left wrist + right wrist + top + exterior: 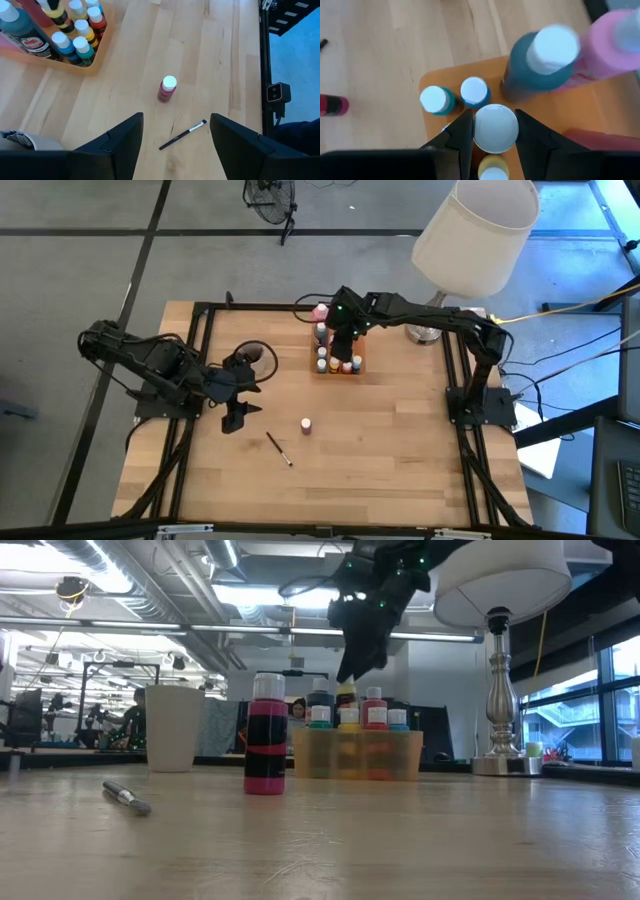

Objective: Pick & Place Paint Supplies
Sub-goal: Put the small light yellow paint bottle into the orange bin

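An orange tray at the far middle of the table holds several small paint bottles with white caps, plus a tall teal bottle and a tall pink one. My right gripper is over the tray, shut on a small white-capped bottle. A small pink bottle stands upright alone on the wood. A thin dark brush lies flat nearer the front. My left gripper hangs open above the table's left part, touching nothing. My right gripper pinches the small bottle between its two fingers, one on each side just below the white cap. The fingers come from above, slanting down. The bottle stays upright among the others in the tray; whether its foot stands in the tray, I cannot tell.
A big lamp with a white shade has its metal base to the right of the tray. A white cup stands at the far left, close to my left arm. Bare wood lies around the lone pink bottle and the brush.
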